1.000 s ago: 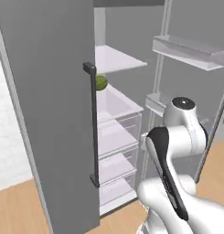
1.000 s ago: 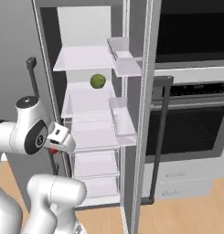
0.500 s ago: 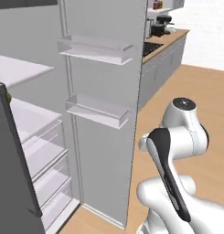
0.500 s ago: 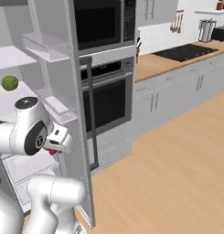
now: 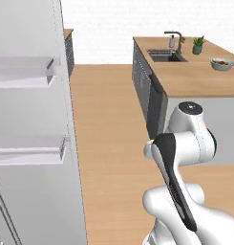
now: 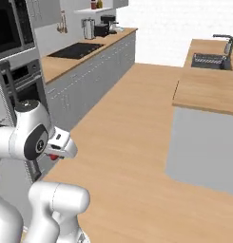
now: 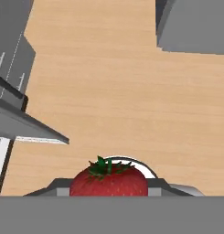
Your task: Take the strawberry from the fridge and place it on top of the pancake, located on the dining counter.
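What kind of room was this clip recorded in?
A rendered home kitchen: an open fridge with door shelves, a built-in oven beside a cooktop, and a wood-topped island with a sink.

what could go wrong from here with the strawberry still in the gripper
1. The strawberry is small and round, pinched in the gripper over bare floor; a jolt while driving could drop it.
2. The fridge door stands open close beside the base, so a swing could clip its shelves.
3. The dining counter edge lies ahead of the arm; approaching low could hit its grey side.
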Robot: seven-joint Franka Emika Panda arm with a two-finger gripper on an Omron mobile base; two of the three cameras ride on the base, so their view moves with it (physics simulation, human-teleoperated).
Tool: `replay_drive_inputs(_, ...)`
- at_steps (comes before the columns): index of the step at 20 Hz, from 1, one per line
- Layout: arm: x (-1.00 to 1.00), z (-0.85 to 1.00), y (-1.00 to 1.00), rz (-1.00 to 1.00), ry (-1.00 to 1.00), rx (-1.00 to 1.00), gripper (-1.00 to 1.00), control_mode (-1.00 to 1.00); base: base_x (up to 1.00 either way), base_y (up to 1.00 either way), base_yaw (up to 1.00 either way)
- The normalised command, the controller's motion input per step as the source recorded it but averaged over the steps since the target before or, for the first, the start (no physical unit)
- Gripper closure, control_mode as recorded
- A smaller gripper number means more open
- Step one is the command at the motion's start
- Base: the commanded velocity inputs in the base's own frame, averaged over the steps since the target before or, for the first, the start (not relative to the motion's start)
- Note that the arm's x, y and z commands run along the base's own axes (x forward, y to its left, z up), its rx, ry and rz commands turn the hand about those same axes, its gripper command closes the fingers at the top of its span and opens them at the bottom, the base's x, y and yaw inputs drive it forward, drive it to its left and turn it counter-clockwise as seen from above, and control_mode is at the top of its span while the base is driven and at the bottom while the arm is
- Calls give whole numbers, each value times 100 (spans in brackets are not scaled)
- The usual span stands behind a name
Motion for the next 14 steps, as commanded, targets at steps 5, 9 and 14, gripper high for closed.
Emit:
replay_drive_inputs(5, 0, 0, 0, 0, 0, 0, 100, 100, 21, -100, -47)
replay_drive_inputs(9, 0, 0, 0, 0, 0, 0, 100, 100, 11, -100, -41)
replay_drive_inputs(14, 0, 0, 0, 0, 0, 0, 100, 100, 28, -100, -34)
